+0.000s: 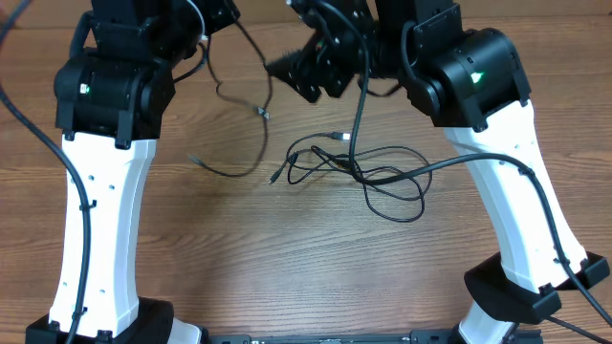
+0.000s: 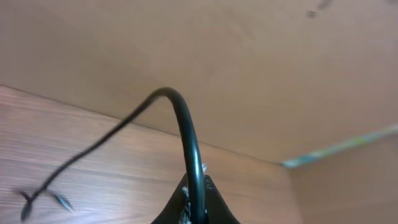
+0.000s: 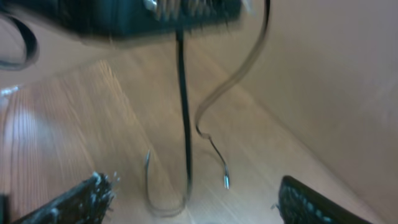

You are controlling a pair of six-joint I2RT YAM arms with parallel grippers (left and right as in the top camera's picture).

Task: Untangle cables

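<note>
A tangle of thin black cables (image 1: 368, 174) lies on the wooden table right of centre, with a silver-tipped plug (image 1: 335, 137) at its top. My left gripper (image 2: 196, 202) is shut on one black cable (image 2: 186, 130), which arcs up from the jaws and trails left. From above, that cable (image 1: 256, 143) hangs from the left gripper (image 1: 206, 27) at the back and runs down onto the table. My right gripper (image 1: 304, 76) stands open above the back of the table. In its wrist view the right gripper (image 3: 193, 205) has a loose cable end with a silver tip (image 3: 226, 182) dangling between the wide fingers, untouched.
The thick black wire (image 1: 359, 105) of the right arm hangs down over the tangle. White arm links stand at the left (image 1: 100, 220) and right (image 1: 521, 210) of the table (image 1: 287, 268). A tan wall (image 2: 249, 62) rises behind the table.
</note>
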